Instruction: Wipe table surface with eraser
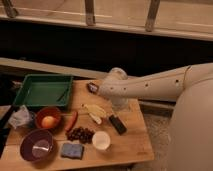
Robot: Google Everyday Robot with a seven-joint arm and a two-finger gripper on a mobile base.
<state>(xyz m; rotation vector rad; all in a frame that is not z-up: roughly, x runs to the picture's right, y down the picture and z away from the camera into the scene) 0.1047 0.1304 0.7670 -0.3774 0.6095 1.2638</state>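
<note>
The eraser [118, 124] is a small flat black block lying on the table surface [131, 142], right of the white cup [101, 140]. My white arm reaches in from the right over the table's back part. The gripper [119, 104] hangs below the arm's end, just above and behind the eraser, apart from it. The table surface is light-brown wooden planks.
A green tray [43, 90] is at the back left. A black-handled utensil [92, 88] pokes out behind the arm. Banana pieces [95, 112], a red pepper [72, 121], grapes [81, 134], an orange bowl [48, 117], a purple bowl [36, 145] and a blue-grey sponge [71, 150] lie left of the eraser.
</note>
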